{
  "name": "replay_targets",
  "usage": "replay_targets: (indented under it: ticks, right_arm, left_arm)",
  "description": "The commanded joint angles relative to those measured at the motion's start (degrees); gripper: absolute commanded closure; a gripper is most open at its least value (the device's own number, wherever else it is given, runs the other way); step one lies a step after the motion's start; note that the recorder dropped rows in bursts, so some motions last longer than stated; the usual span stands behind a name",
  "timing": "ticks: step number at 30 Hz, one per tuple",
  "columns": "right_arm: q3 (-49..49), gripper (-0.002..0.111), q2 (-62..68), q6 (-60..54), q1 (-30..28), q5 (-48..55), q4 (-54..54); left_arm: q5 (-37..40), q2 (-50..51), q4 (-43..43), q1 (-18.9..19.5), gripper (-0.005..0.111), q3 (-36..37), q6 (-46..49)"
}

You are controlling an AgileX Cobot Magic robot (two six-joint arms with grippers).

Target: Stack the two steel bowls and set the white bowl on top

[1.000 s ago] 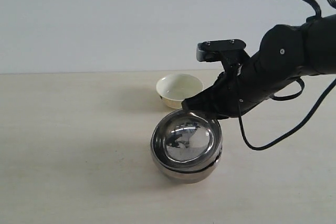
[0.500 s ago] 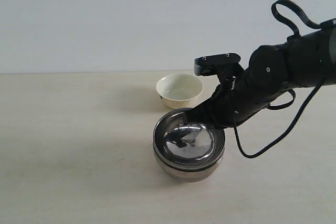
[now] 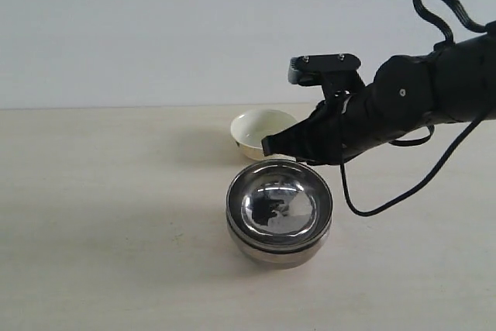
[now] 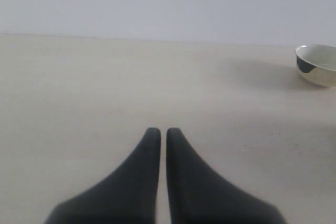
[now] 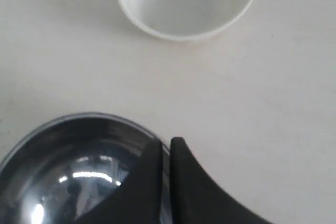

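Right wrist view, right end effector (image 5: 164,141) closed, empty, over steel bowls (image 5: 68,166)

We see a pale beige matte table (image 3: 101,215) filling the lower half of the exterior view. Just right of centre, a shiny round steel bowl (image 3: 276,253) sits on it, with a second mirror-like steel bowl (image 3: 279,205) nested inside. Just above them in the frame, apart, stands a small cream-white glossy bowl (image 3: 260,130).
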Motion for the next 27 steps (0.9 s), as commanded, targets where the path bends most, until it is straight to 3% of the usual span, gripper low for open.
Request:
replay_targets:
  ticks: [1,10,22,27]
  right_arm:
    - [-0.10,0.108,2.03,1.66,1.34,-7.55,1.75]
    - [-0.10,0.108,7.64,3.35,2.74,-10.99,1.75]
    - [-0.10,0.108,1.54,3.58,3.36,-11.13,1.75]
    - [-0.10,0.108,-0.24,5.67,3.14,-16.34,1.75]
  left_arm:
    - [-0.43,-0.18,0.00,-0.29,0.103,0.17,-0.27]
    - [-0.43,-0.18,0.00,-0.29,0.103,0.17,-0.27]
    - [-0.43,-0.18,0.00,-0.29,0.103,0.17,-0.27]
    - [-0.43,-0.18,0.00,-0.29,0.103,0.17,-0.27]
